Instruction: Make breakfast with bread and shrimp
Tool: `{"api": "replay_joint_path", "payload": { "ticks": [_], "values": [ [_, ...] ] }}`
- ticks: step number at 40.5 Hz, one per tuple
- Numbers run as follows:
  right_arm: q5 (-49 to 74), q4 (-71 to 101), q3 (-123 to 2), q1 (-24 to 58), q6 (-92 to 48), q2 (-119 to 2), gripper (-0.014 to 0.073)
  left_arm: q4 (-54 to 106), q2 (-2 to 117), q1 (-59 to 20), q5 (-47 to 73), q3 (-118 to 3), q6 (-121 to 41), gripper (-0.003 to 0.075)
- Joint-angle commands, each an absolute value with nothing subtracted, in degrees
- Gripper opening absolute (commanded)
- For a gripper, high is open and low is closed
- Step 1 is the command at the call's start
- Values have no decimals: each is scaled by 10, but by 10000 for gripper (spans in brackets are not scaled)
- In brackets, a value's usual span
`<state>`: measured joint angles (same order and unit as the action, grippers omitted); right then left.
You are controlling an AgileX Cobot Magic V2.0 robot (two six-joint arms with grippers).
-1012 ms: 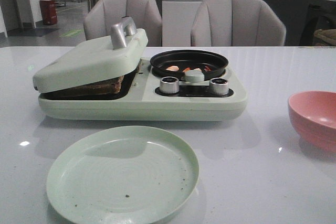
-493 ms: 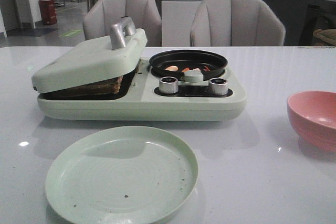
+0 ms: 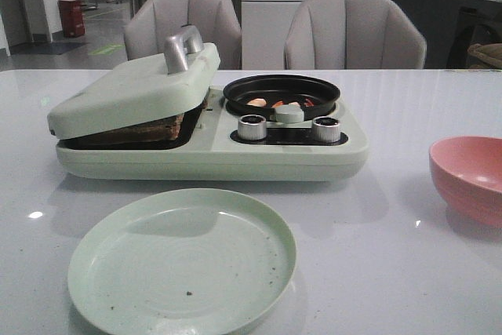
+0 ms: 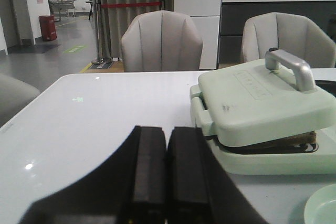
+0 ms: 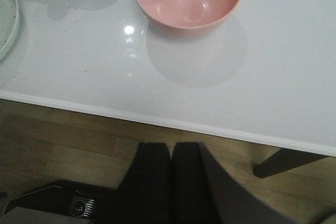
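Front view shows shrimp in the black pan, bread under the tilted lid, pale green plate and pink bowl bare, while left gripper and right gripper are both pressed together.

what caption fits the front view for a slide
Bread under the sandwich maker lid, shrimp in its pan, empty green plate in front.

We see only a dark edge of the bread under the tilted lid; how many slices lie there cannot be determined. The shrimp are partly screened by the black pan's near rim, and their count is unclear. The pink bowl and the green plate are cut off by the front view's edges.
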<state>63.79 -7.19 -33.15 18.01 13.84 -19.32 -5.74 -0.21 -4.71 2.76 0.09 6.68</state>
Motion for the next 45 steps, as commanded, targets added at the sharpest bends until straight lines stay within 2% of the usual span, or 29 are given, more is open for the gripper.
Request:
{"api": "replay_joint_path", "payload": {
  "ticks": [1,45],
  "values": [
    [605,-78,-345,181,135,-198,9,-60,-13,-57,-30,19,76,102],
    [605,-78,-345,181,135,-198,9,-30,-13,-53,-25,19,76,101]
  ]
}}
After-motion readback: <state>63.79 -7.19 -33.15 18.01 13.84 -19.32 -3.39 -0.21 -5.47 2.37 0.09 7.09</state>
